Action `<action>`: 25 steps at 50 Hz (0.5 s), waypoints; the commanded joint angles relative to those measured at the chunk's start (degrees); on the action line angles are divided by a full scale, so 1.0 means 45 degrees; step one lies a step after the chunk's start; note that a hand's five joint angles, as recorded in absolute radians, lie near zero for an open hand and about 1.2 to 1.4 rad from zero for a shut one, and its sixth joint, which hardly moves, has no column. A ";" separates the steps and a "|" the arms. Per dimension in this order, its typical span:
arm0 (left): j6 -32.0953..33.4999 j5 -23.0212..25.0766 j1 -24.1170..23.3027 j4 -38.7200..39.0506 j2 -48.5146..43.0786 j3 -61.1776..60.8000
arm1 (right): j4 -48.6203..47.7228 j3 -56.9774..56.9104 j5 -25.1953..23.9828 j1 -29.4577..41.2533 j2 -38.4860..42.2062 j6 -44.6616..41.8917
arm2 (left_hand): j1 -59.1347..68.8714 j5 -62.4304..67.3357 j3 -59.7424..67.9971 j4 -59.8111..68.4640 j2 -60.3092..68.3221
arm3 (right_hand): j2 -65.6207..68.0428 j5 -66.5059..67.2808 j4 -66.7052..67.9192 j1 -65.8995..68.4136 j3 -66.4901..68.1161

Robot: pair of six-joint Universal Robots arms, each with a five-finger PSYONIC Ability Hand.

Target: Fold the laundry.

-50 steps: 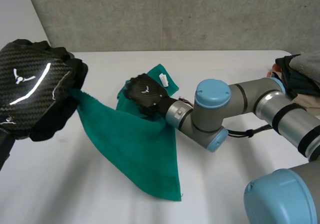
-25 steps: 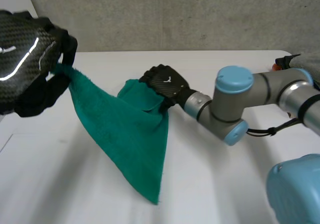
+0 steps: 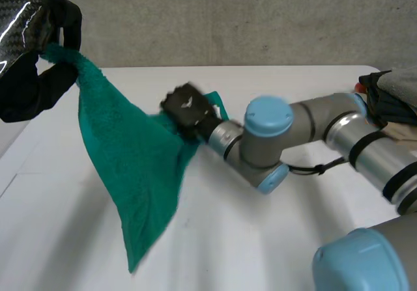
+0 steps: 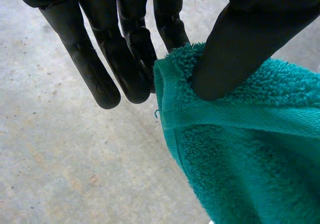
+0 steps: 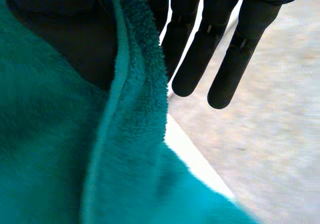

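Above the white table (image 3: 58, 226), the left hand (image 3: 29, 76) pinches 1 corner of the green towel (image 3: 130, 161) against its thumb. Nearer the table, the right hand (image 3: 187, 110) pinches another edge of the towel.

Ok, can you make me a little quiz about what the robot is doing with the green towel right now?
1. True or false: the green towel lies flat on the table.
2. Which one holds the towel? A) only the left robot hand B) only the right robot hand C) both.
3. Fill in: the pile of clothes lies at the table's edge on the robot's ___ side.
Key: 1 false, it hangs from the hands. 2 C, each pinches it with its thumb. 3 right.
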 commanded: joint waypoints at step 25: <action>0.4365 -0.0007 0.0422 0.3142 -1.1991 0.0750 | 0.3781 0.9076 0.0701 -0.3613 -0.7159 -0.4728 | 0.3147 0.3035 0.2597 0.2502 0.2554 | 0.2843 0.3190 0.2604 0.3717 0.2691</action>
